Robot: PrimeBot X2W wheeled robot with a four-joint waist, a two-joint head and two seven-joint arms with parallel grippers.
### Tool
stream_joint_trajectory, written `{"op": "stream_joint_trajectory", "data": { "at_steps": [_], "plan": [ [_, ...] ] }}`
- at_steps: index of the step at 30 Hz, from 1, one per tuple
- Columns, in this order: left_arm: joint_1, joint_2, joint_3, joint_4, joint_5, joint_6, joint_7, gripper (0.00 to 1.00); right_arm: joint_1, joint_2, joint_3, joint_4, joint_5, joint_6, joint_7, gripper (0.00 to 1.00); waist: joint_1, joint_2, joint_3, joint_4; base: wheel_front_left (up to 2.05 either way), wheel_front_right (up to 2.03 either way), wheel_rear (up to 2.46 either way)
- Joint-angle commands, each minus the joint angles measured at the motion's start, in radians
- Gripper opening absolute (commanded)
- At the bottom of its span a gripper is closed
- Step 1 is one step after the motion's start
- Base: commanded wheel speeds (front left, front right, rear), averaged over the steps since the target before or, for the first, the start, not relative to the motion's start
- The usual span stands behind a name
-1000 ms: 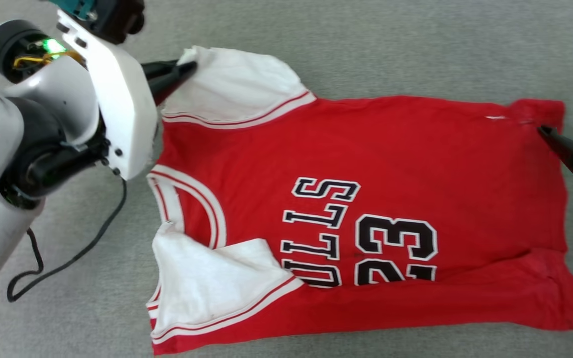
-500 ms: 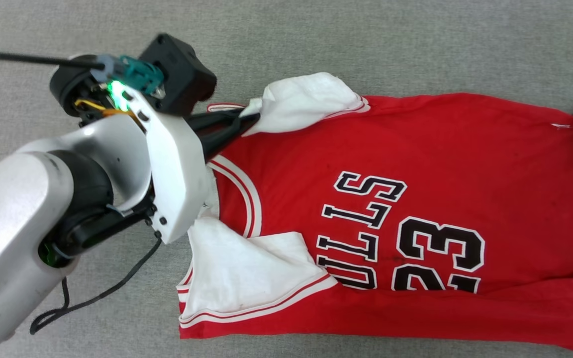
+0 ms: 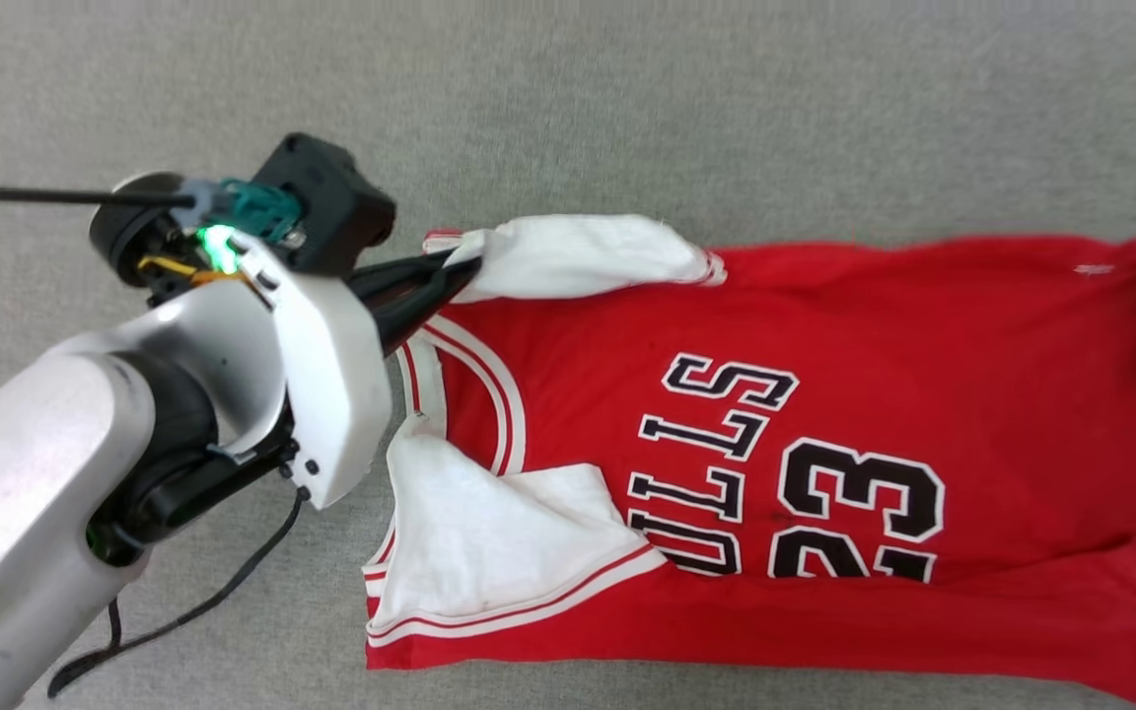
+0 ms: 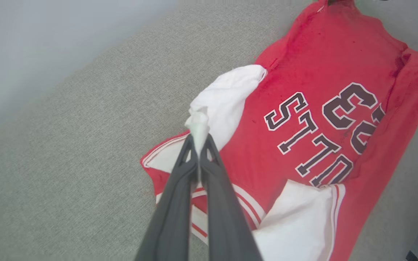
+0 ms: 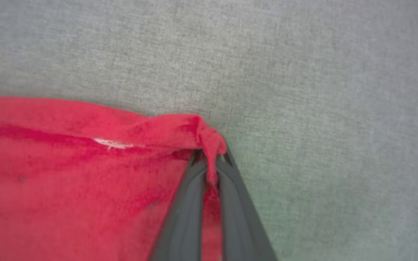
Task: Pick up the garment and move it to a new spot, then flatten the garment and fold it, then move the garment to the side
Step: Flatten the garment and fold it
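- Clearly the garment (image 3: 824, 325) lies spread chest-up on the grey surface (image 3: 627, 99), but not flat: the near white sleeve (image 3: 489, 552) is folded over the chest
- One fold shows already, so the rest of the folding and the move aside look left to do
- The left gripper (image 4: 198, 141) is clamped on the far white sleeve (image 3: 578, 256); the right gripper (image 5: 210, 161) pinches a red hem corner (image 5: 209, 134)
- The chest lettering reads "ULLS", its first letter under the sleeve, plus "23"; the small white mark (image 5: 113, 144) by the hem is unreadable
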Motion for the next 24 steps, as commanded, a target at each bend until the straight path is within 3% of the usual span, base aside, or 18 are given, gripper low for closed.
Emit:
{"op": "stream_joint_trajectory", "data": {
  "at_steps": [1,11,20,24],
  "plan": [
    [0.019,0.006,0.005,0.005,-0.007,0.008,-0.012,0.0,0.026,0.006,-0.007,0.0,0.007,0.0,-0.013,0.0,0.0,0.0,-0.039,-0.013,0.0,0.0,0.0],
    [0.216,0.083,0.017,-0.026,-0.064,0.078,-0.084,0.0,0.265,0.014,-0.062,-0.174,0.088,0.0,-0.084,0.0,0.0,0.0,-0.204,-0.027,0.0,0.0,0.0],
    [0.404,0.145,-0.026,-0.057,-0.098,0.122,-0.117,0.0,0.548,0.053,-0.12,-0.333,0.094,0.0,-0.021,0.0,0.0,0.0,-0.265,-0.021,0.0,0.0,0.0],
    [0.456,0.138,-0.053,-0.038,-0.112,0.131,-0.124,0.0,0.607,0.049,-0.118,-0.351,0.092,0.0,0.01,0.0,0.0,0.0,-0.266,-0.019,0.0,0.0,0.0]
  ]
}}
